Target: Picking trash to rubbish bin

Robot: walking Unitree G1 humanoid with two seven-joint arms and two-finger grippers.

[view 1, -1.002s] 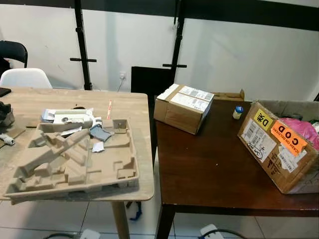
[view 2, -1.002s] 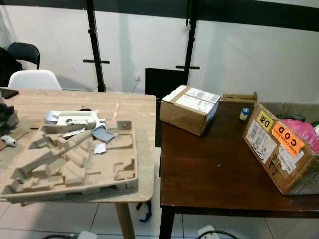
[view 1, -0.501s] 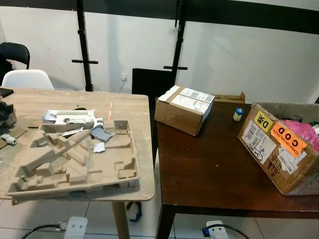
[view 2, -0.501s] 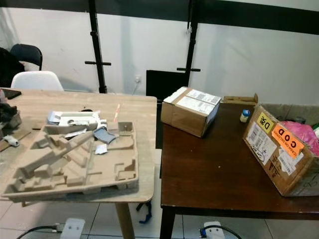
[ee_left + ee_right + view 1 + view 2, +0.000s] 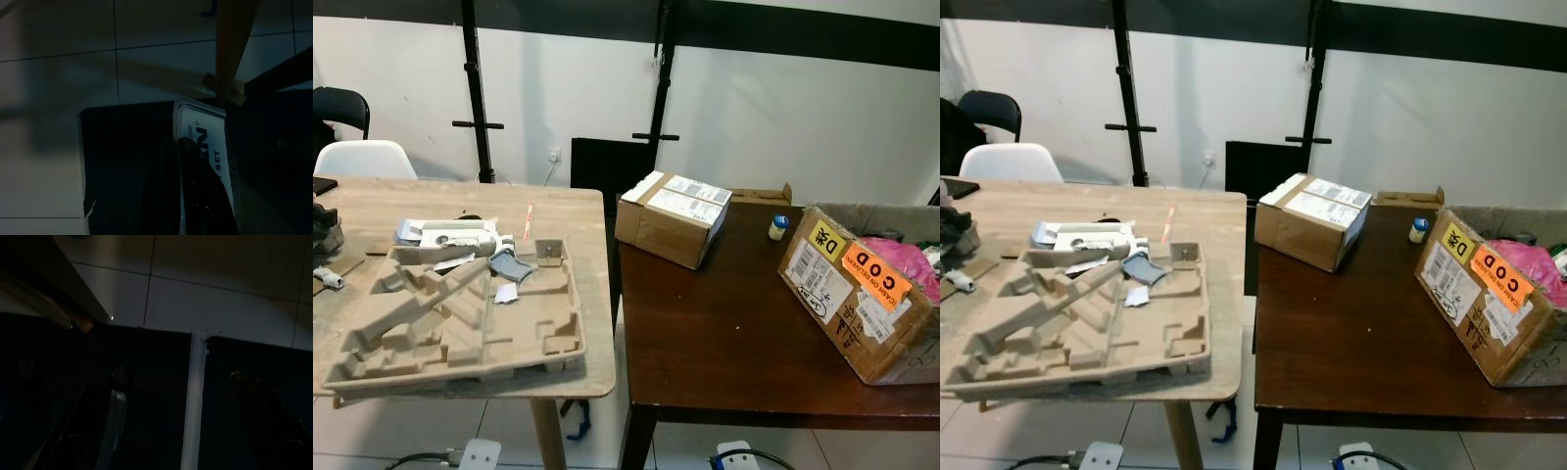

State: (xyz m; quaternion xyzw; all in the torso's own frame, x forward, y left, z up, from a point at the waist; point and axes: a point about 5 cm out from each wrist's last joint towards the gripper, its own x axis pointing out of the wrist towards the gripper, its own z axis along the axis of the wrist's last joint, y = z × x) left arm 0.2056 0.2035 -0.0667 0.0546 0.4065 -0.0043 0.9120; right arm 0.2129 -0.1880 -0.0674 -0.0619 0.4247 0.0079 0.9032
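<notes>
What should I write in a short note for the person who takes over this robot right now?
Left gripper: hanging low over the tiled floor, shut on a clear packet with a printed label.
Right gripper: hanging low in the dark, fingers not readable.
On the light wooden table: moulded pulp tray holding paper scraps, a white packet behind it, and a red-and-white straw.
On the dark table: sealed cardboard box, small bottle with blue cap, and an open COD box with pink material inside.
Done: one packet picked up.
Left: find the bin, drop the packet, then collect the table trash.
</notes>
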